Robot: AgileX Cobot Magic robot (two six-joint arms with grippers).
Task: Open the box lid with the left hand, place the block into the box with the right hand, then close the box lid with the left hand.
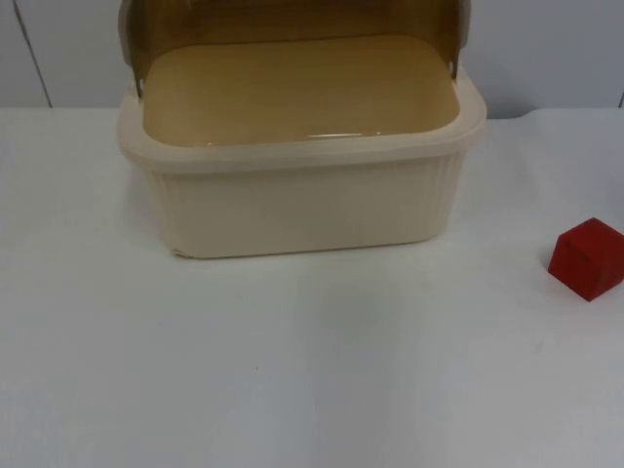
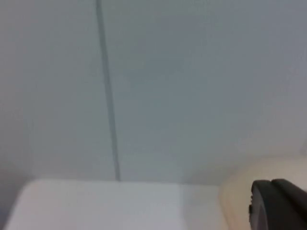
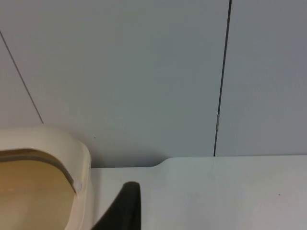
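Glossy plastic box [image 1: 302, 205] (ribbed walls)

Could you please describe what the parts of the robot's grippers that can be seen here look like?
The left gripper's fingertip is a black, blocky piece with rounded corners and a matt surface, beside the cream plastic box. The right gripper's fingertip is also plain black, a narrower blade tapering to a rounded end. No markings can be made out on either.

A white worktop [image 1: 292, 370] spread across the scene and ended at a grey partition wall [image 1: 546, 49]. The wall was made of flat panels, and thin dark vertical seams ran between them. In the left wrist view one seam came down to the worktop's far edge. In the right wrist view the worktop's far edge showed a small step.
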